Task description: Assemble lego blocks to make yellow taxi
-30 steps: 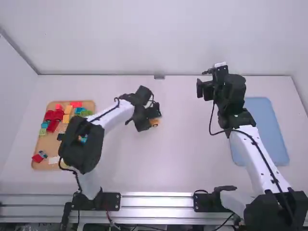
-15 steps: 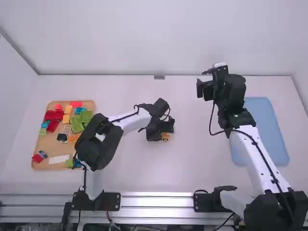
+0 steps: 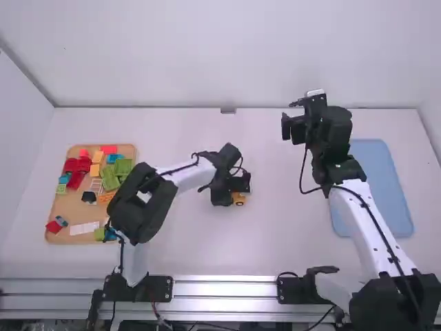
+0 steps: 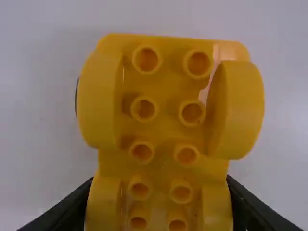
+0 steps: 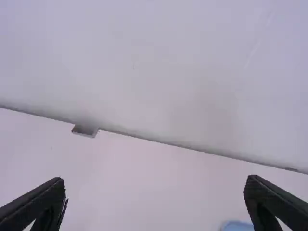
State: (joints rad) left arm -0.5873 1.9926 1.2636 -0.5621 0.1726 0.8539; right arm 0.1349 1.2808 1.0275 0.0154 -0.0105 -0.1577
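Step in hand, as judged: placing the taxi's base in the work area, at the very start of the build. The left gripper [image 4: 160, 187] is pinching the yellow vehicle base [image 4: 166, 132] from its 2 sides. In the high view the base sits near the centre of the frame, just below the dark wrist; cannot tell whether it touches the table [image 3: 289, 234]. At least 10 round studs show on it in 2 columns, all bare, so 0 body blocks are attached.

Right gripper [image 5: 155, 183]: 2 fingers spread, nothing between them; upper right of the high view, well apart from the base.

Loose stock lies on the wooden tray [image 3: 71, 214] at far left: orange-yellow blocks [image 3: 95, 169], green blocks [image 3: 124, 167], red blocks [image 3: 74, 165].

Next move calls for seating the base flat, studs up, releasing evenly, then fetching 1 yellow block from the tray. Risk: uneven release could twist or tip the base, spoiling stud alignment.
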